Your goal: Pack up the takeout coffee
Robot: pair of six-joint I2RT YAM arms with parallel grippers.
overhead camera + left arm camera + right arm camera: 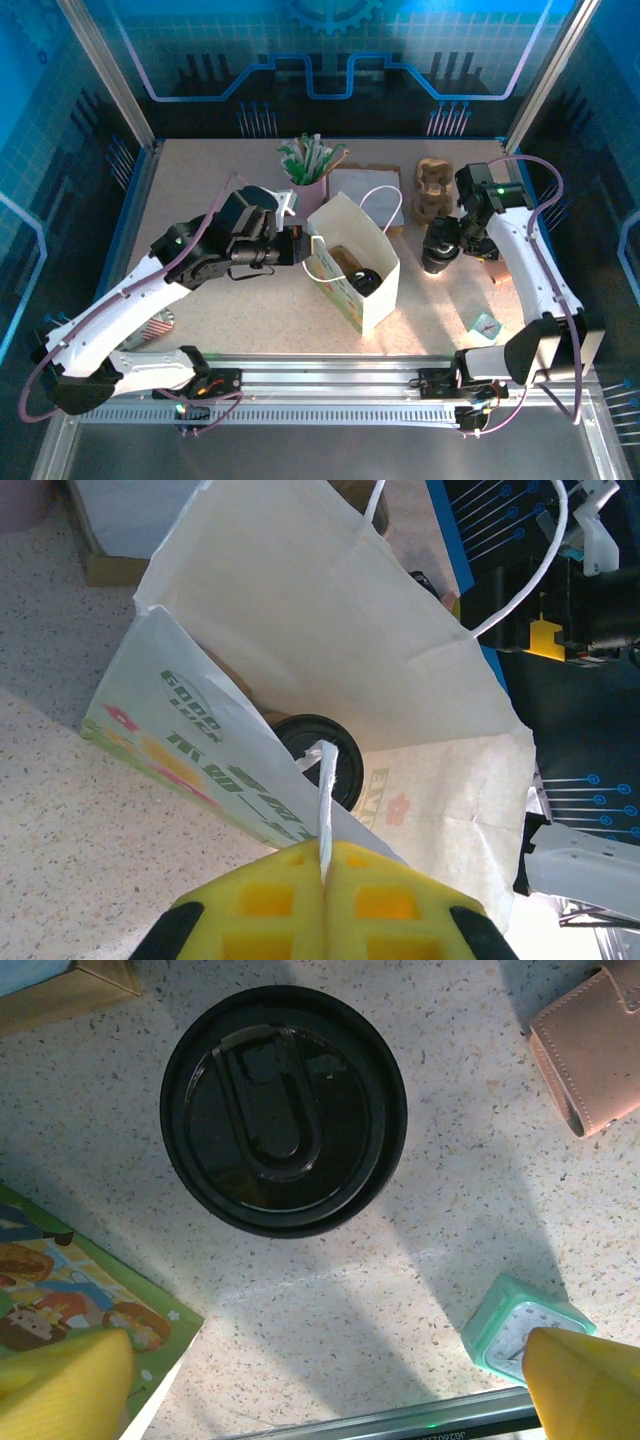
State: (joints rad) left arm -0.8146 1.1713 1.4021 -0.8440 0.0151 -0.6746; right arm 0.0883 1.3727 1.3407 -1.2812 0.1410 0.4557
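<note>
Looking at your left fingers (270,900): what have they got?
They're pinched tight on one handle (326,800) of the paper bag (330,630).
And your right fingers (60,1385)?
Spread wide, holding nothing, above the takeout coffee (437,262), which stands upright, black lid (283,1110) on, on the worktop (450,1190) just right of the bag.

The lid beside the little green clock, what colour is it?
The lid is glossy black, best seen in the right wrist view.
</note>
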